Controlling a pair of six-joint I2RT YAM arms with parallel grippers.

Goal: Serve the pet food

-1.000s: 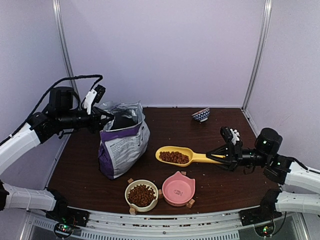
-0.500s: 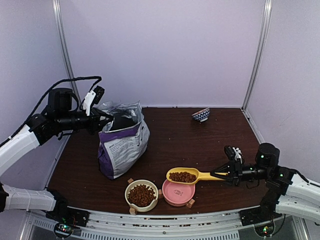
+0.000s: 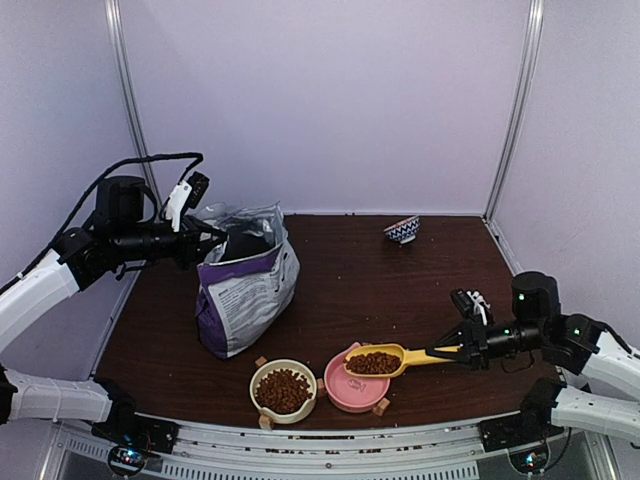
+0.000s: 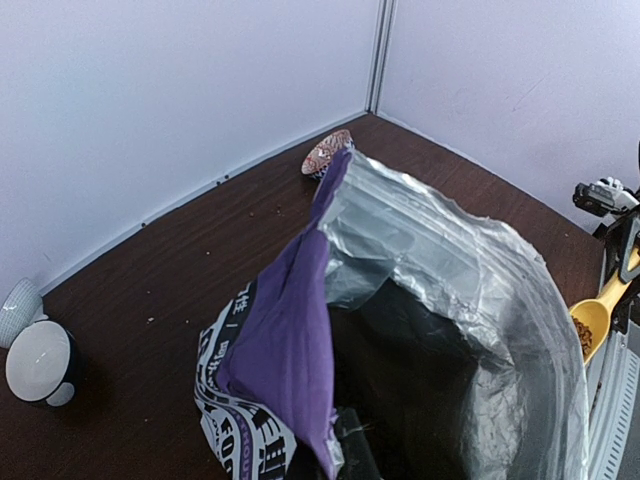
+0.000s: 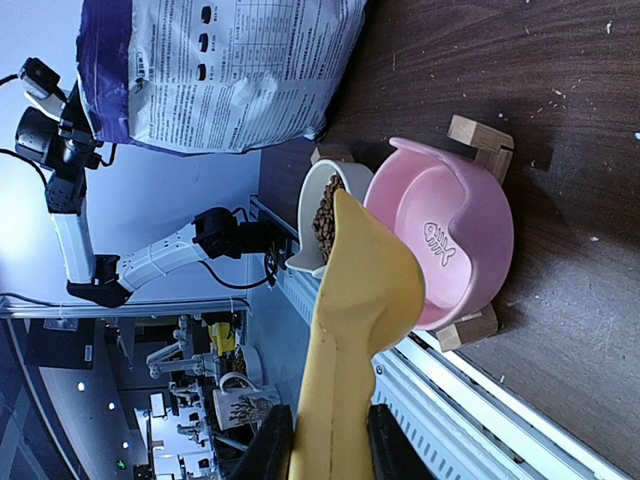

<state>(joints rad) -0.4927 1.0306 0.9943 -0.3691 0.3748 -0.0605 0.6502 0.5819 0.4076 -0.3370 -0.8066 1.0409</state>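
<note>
Handle of yellow plastic scoop (image 3: 385, 358) is clamped in right hand (image 3: 455, 352), held near level so brown kibble pellets (image 3: 373, 363) are not spilled, over pink cat-face bowl (image 3: 355, 393) at desk (image 3: 420, 270) 6 o'clock. Rim of purple foil-lined bag (image 3: 245, 290) is pinched by left hand (image 3: 212, 238), 10 o'clock, mouth propped open.

— Underneath it all?
— Dark brown wooden tabletop (image 3: 400, 290), flecked with pale crumbs.
— On the left?
— Tall purple-and-silver foil bag (image 3: 245, 295), upright, mouth open.
— Along the near edge?
— Round cream bowl (image 3: 256, 378) and pink cat-eared plastic bowl (image 3: 343, 386), side by side, nearly touching, each propped on small wooden blocks (image 3: 381, 407).
— Far back?
— Small blue-and-white patterned bowl (image 3: 402, 230), tipped over, near the rear wall, well apart from the rest.
</note>
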